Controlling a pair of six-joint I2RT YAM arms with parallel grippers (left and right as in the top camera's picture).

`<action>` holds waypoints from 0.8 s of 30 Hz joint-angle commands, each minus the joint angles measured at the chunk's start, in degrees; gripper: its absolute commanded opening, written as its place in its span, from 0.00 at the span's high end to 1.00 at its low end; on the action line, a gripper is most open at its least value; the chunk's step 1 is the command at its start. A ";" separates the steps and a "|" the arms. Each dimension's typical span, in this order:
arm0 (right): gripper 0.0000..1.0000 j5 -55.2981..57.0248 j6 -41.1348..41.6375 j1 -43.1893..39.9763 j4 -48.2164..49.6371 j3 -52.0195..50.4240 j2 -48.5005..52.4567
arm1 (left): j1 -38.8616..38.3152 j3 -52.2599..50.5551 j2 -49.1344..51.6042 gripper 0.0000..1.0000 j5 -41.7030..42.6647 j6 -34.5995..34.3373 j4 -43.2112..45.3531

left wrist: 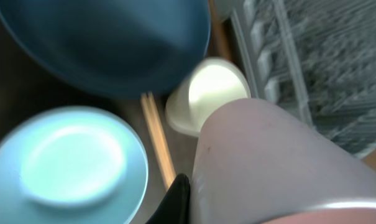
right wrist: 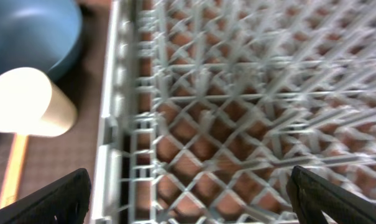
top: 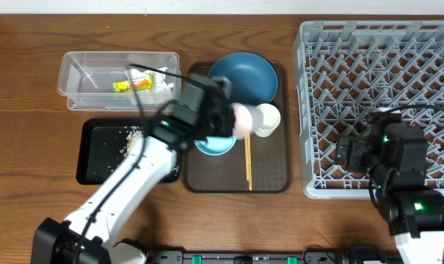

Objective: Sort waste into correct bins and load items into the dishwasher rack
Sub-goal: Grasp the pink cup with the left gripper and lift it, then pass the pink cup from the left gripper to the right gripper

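Observation:
My left gripper (top: 227,117) is shut on the pink cup (top: 241,120) and holds it over the brown tray, between the light blue bowl (top: 216,146) and the cream cup (top: 266,119). In the left wrist view the pink cup (left wrist: 281,162) fills the lower right; one black finger (left wrist: 178,200) presses its side. The dark blue plate (top: 244,77) lies at the tray's far end, and the chopsticks (top: 248,163) lie along its middle. My right gripper (right wrist: 188,199) is open and empty above the left part of the grey dishwasher rack (top: 376,73).
The clear tub (top: 82,81) at the back left holds the yellow-green wrapper (top: 130,85) and white napkin (top: 161,84). The black tray (top: 97,158) holds rice grains (top: 133,136). The brown serving tray (top: 280,172) lies between the bins and the rack.

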 commanded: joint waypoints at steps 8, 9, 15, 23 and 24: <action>0.01 -50.42 -13.66 0.26 3.45 1.16 12.92 | 8.94 0.48 10.27 0.94 48.48 -4.09 14.10; 0.01 -53.70 -15.13 0.33 3.82 1.16 14.32 | 8.83 0.48 11.26 0.94 50.16 -4.11 14.67; 0.01 -65.55 -22.67 0.44 6.88 1.16 22.69 | 7.85 0.48 15.56 0.94 57.70 -4.13 16.44; 0.01 -76.76 -23.37 0.70 19.32 1.16 29.00 | 6.16 0.48 15.65 0.94 57.68 -4.35 16.70; 0.01 -76.78 -22.97 0.90 20.79 1.16 29.29 | 5.92 0.48 15.65 0.94 57.68 -4.50 16.70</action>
